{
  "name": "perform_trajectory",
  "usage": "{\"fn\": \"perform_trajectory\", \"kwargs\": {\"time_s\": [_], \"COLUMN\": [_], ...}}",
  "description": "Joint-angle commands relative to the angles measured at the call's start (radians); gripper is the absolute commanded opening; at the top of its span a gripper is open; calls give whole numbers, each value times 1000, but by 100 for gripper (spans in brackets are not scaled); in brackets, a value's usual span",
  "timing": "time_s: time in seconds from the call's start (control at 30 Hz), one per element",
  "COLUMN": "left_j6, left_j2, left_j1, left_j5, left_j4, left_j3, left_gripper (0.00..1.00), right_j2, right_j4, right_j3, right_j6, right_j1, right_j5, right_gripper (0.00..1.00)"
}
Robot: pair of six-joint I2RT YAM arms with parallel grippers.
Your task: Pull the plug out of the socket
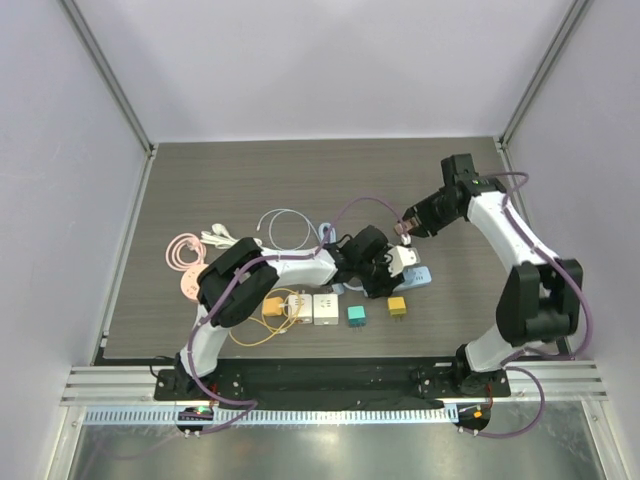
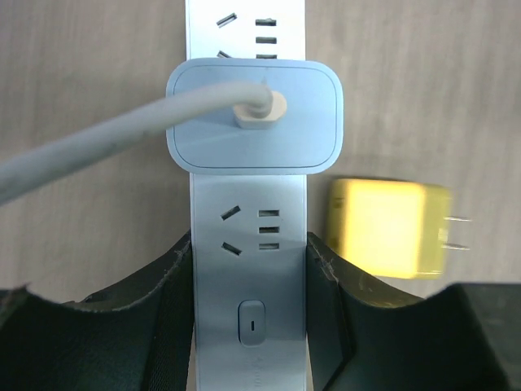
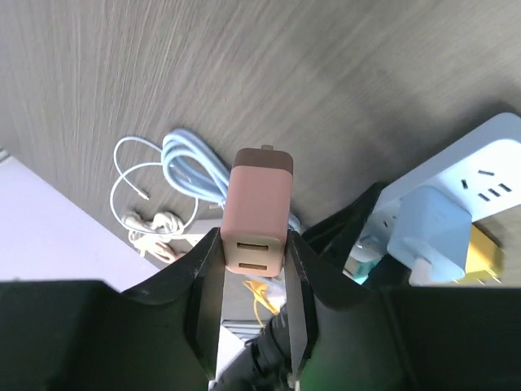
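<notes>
My right gripper (image 3: 254, 238) is clenched on a pinkish-brown USB charger plug (image 3: 259, 204). The two black fingers (image 3: 203, 285) press its side faces, its twin USB ports face the wrist camera, and its darker brown end points away toward the table. The plug sits in no socket. I hold it apart from the white power strip (image 3: 480, 163), which lies off to the right in that view.

My left gripper (image 2: 248, 244) grasps the strip, its fingers (image 2: 163, 309) against both long edges, with the strip's small button between them. Further along the strip, a light blue rounded plug (image 2: 254, 114) is seated in a socket. A pale grey cable (image 2: 98, 151) leaves its middle and runs left. A yellow cube adapter (image 2: 391, 228) lies just beside the strip, its prongs pointing away from it.

From above, both grippers meet near the middle of the dark wood-grain table (image 1: 250, 170). Nearer the arm bases there is a row of small adapters: a teal cube (image 1: 356, 315), a white block (image 1: 325, 308) and an orange cube (image 1: 272, 307). To the left lie a coiled pink cable (image 1: 184, 262), white earphones (image 1: 220, 237) and a looped white cable (image 1: 285, 228).
</notes>
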State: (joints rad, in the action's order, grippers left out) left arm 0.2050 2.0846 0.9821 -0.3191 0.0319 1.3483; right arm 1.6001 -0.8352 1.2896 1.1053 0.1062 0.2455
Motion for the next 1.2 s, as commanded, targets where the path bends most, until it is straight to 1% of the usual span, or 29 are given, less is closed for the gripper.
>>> {"fn": "perform_trajectory", "kwargs": {"time_s": [0.0,0.07,0.1,0.13,0.17,0.23,0.27,0.33,0.37,0.43,0.53,0.57,0.63,0.73,0.77,0.8,0.9,1.0,1.03,1.07,1.13,1.17], "left_j6": [5,-7,-12,-18,-35,-48,-62,-73,-76,-85,-88,-91,-95,-104,-113,-121,-150,-159,-156,-141,-133,-128], "left_j2": [-4,-12,-17,-20,-26,-32,-35,-44,-50,-66,-92,-96,-110,-132,-135,-136,-127,-110,-107,-95,-87,-80], "left_j1": [7,6,6,4,-2,-13,-23,-33,-40,-51,-54,-54,-54,-54,-54,-54,-53,-39,-28,-22,0,6], "left_j5": [-83,-68,-60,-40,-43,-54,-61,-69,-71,-77,-81,-81,-83,-97,-100,-103,-117,-117,-115,-104,-72,-48], "left_j4": [76,76,76,72,74,72,71,71,72,71,72,72,74,71,62,33,-18,-27,-27,-27,-29,-27], "left_j3": [-12,-8,-8,-6,-5,2,3,8,9,9,9,9,11,8,0,-5,-6,8,11,20,28,34], "left_gripper": [0,1,3,7,16,27,38,44,49,53,63,69,72,74,74,75,76,76,76,76,75,75], "right_j2": [-147,-201,-213,-232,-259,-293,-310,-370,-397,-463,-511,-516,-525,-540,-545,-549,-557,-578,-583,-597,-604,-609], "right_j4": [61,48,39,22,16,-2,-11,-36,-41,-48,-56,-58,-54,-36,-24,17,100,155,168,179,185,183], "right_j3": [-87,-133,-156,-171,-190,-249,-268,-320,-337,-391,-453,-470,-527,-595,-610,-648,-694,-736,-749,-763,-791,-799], "right_j6": [-16,-56,-76,-93,-123,-150,-179,-203,-209,-237,-271,-283,-308,-331,-334,-335,-326,-314,-309,-306,-303,-298], "right_j1": [-11,-55,-72,-100,-130,-152,-163,-169,-169,-169,-169,-169,-169,-168,-169,-169,-168,-168,-168,-168,-168,-168], "right_j5": [-40,-60,-77,-77,-71,-66,-71,-98,-106,-107,-81,-45,-5,35,46,85,144,147,164,166,166,166], "right_gripper": [1,1,1,1,1,1,1,1,1,1,1,1,1,5,9,10,13,18,21,30,36,42]}}
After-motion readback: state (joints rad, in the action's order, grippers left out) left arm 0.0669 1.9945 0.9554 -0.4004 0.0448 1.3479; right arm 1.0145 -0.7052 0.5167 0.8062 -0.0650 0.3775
